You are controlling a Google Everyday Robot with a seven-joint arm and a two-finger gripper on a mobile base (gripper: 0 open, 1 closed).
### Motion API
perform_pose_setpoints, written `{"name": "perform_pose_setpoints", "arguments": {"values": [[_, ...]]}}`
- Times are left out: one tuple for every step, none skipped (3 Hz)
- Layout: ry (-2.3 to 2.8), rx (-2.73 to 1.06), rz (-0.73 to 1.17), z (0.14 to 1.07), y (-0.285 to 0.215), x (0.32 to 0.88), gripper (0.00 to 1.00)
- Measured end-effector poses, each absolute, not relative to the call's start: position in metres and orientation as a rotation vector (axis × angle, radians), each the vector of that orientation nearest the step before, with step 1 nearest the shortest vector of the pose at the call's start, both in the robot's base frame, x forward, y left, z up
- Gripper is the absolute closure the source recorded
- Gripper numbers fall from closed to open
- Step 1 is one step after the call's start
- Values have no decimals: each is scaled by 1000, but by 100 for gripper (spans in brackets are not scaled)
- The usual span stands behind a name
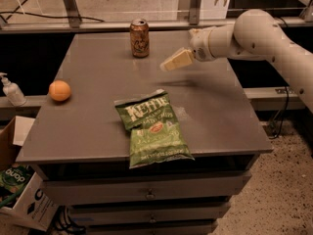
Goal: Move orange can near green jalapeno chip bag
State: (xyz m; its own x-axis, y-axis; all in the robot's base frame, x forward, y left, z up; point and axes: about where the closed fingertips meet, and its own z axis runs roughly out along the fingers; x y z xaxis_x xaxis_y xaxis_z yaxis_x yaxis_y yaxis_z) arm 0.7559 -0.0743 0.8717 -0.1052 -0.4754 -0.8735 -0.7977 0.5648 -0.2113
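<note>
The orange can (140, 38) stands upright near the far edge of the grey table (93, 126). The green jalapeno chip bag (152, 128) lies flat near the table's front edge, its lower end hanging a little over it. My gripper (177, 60) hovers above the table, to the right of the can and a little nearer the front, apart from it. It holds nothing. The white arm reaches in from the right.
A round orange fruit (59, 90) sits at the table's left side. A pump bottle (11, 89) stands on a ledge further left. Cardboard boxes (19, 199) lie on the floor at the lower left. Drawers are under the tabletop.
</note>
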Motion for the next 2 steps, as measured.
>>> {"name": "perform_pose_setpoints", "arguments": {"values": [[1655,-965,443,871,-63,789,0],[1605,-893,483,874,-51,819,0]]}}
